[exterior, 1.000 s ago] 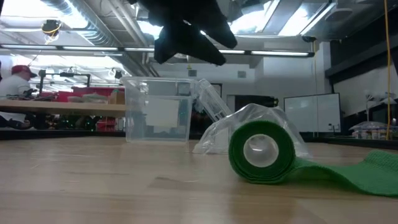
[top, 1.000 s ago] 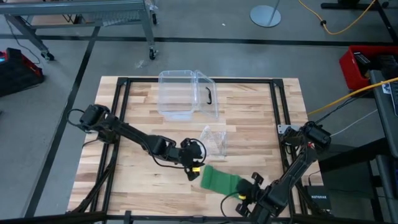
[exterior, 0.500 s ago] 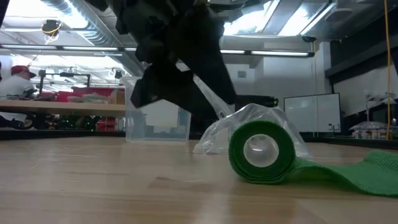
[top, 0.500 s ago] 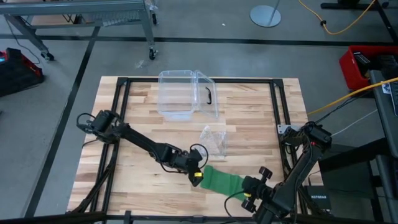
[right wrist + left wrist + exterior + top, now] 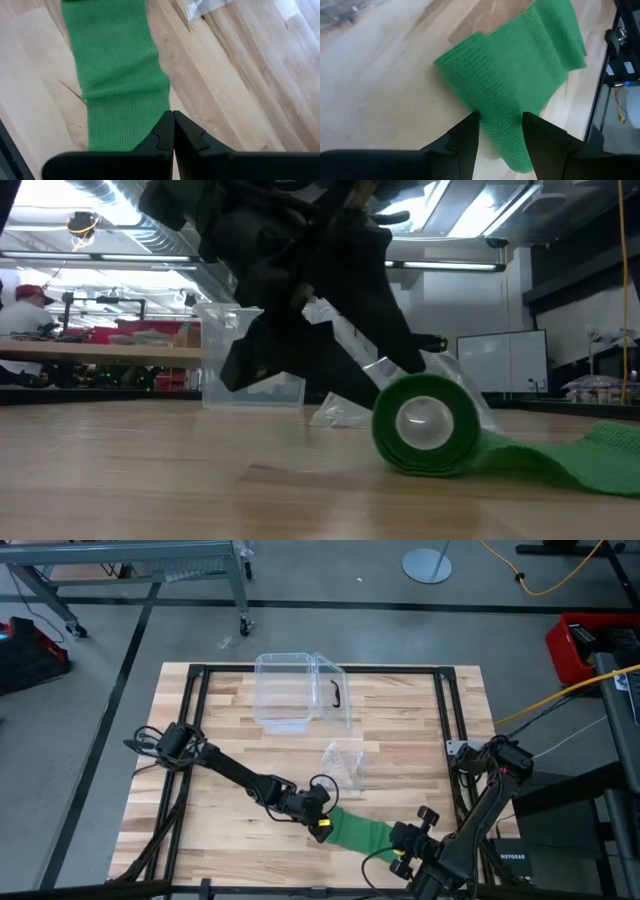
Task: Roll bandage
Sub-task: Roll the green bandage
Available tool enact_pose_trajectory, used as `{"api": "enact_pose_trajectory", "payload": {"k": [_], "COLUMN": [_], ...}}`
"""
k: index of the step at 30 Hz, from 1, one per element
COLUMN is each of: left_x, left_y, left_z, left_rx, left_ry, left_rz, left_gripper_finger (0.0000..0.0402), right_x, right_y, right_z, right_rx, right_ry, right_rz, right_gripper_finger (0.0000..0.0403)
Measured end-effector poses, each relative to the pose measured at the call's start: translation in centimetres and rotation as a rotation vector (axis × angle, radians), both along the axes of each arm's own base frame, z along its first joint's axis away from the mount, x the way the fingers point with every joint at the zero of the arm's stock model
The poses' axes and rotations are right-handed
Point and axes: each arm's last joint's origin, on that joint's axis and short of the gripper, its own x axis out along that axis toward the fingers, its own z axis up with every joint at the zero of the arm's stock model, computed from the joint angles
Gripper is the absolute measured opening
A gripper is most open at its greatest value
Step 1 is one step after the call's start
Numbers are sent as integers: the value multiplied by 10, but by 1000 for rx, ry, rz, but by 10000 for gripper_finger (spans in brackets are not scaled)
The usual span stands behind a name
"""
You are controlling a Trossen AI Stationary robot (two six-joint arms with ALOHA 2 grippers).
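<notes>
The green bandage lies near the table's front edge, partly wound. Its roll point(image 5: 326, 825) point(image 5: 425, 425) rests on its side on the wood, and the unwound strip point(image 5: 362, 832) point(image 5: 115, 75) runs flat toward the right. My left gripper point(image 5: 316, 820) point(image 5: 500, 127) comes from the left and is part open at the roll. My right gripper point(image 5: 402, 845) point(image 5: 173, 117) is shut over the strip's free end. My left gripper has its two fingers point(image 5: 465, 135) at the roll, and green cloth point(image 5: 497, 115) fills the gap. The fingers slant down from the table's left. The roll rests on the table with its strip trailing right. My right gripper's shut fingers point(image 5: 165, 132) lie over the strip's free end point(image 5: 125, 130). I cannot tell whether they touch it.
A crinkly clear wrapper point(image 5: 345, 765) point(image 5: 350, 405) lies just behind the roll. A clear plastic box with a black handle point(image 5: 295, 690) stands at the far middle. A black frame point(image 5: 445, 720) runs round the table. Bare wood point(image 5: 230, 840) lies at the near left.
My left gripper has come down and toward the near right onto the roll. The roll has shifted a little toward the right. The strip has stayed flat on the table.
</notes>
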Motion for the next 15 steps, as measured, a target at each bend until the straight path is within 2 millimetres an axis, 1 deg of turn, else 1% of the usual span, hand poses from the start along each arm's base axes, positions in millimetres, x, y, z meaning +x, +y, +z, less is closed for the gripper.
{"api": "enact_pose_trajectory", "payload": {"k": [15], "left_x": [0], "left_y": [6], "left_z": [-2], "left_rx": [-9], "left_ry": [19], "left_rz": [-4], "left_gripper_finger": [143], "right_x": [0], "right_y": [0], "right_z": [0], "right_rx": [-10], "right_ry": [13], "right_rz": [35], "right_gripper_finger": [5]}}
